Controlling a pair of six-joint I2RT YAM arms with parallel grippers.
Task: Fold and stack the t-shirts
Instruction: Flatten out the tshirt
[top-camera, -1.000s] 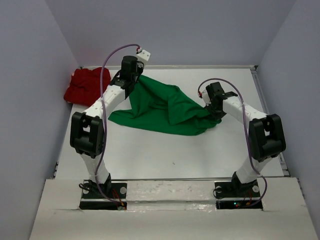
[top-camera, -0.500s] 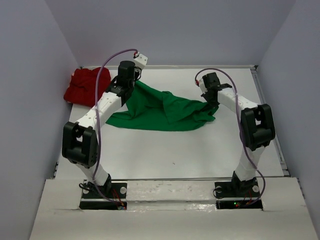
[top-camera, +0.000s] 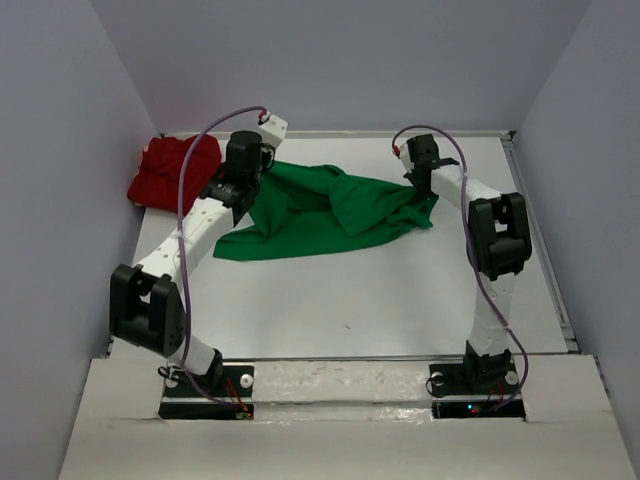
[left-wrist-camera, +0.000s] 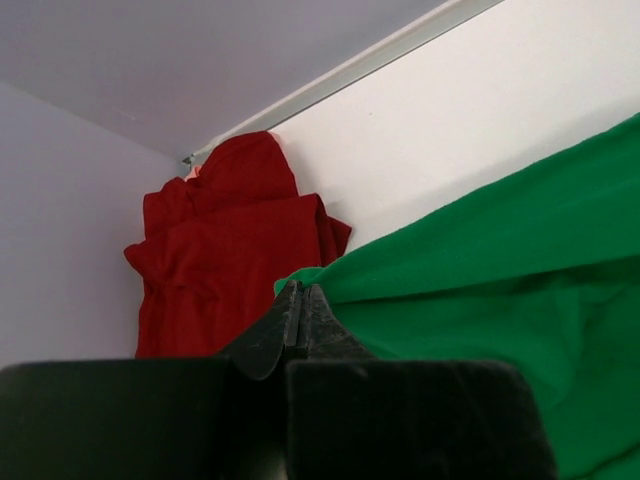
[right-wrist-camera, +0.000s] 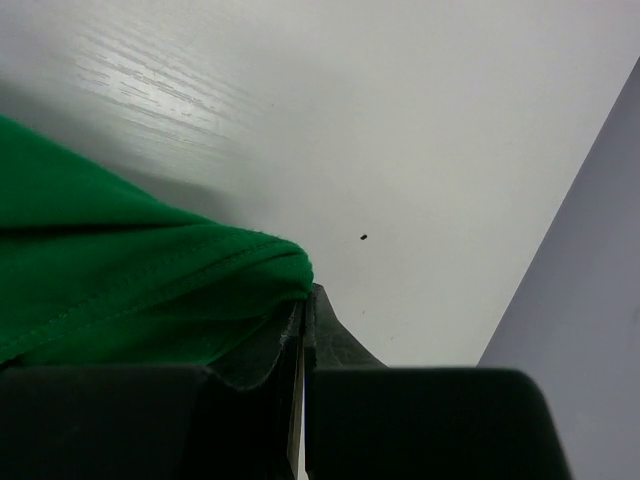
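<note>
The green t-shirt (top-camera: 320, 210) hangs rumpled between my two grippers over the far half of the white table (top-camera: 350, 290). My left gripper (top-camera: 252, 178) is shut on its left edge; in the left wrist view (left-wrist-camera: 300, 300) green cloth (left-wrist-camera: 500, 270) spreads right from the closed tips. My right gripper (top-camera: 428, 192) is shut on its right edge; the right wrist view (right-wrist-camera: 305, 300) shows a hemmed fold (right-wrist-camera: 150, 280) pinched at the tips. The red t-shirt (top-camera: 172, 170) lies bunched at the far left corner and also shows in the left wrist view (left-wrist-camera: 220, 250).
Grey walls (top-camera: 60, 150) enclose the table on the left, far and right sides. A metal rim (top-camera: 540, 230) runs along the right edge. The arm bases (top-camera: 205, 385) are bolted at the near edge.
The right gripper has moved toward the far side of the table and the left one slightly toward the near side, carrying the green shirt with them. The shirt now lies farther back on the right and more stretched between them. The red shirt has not moved.
</note>
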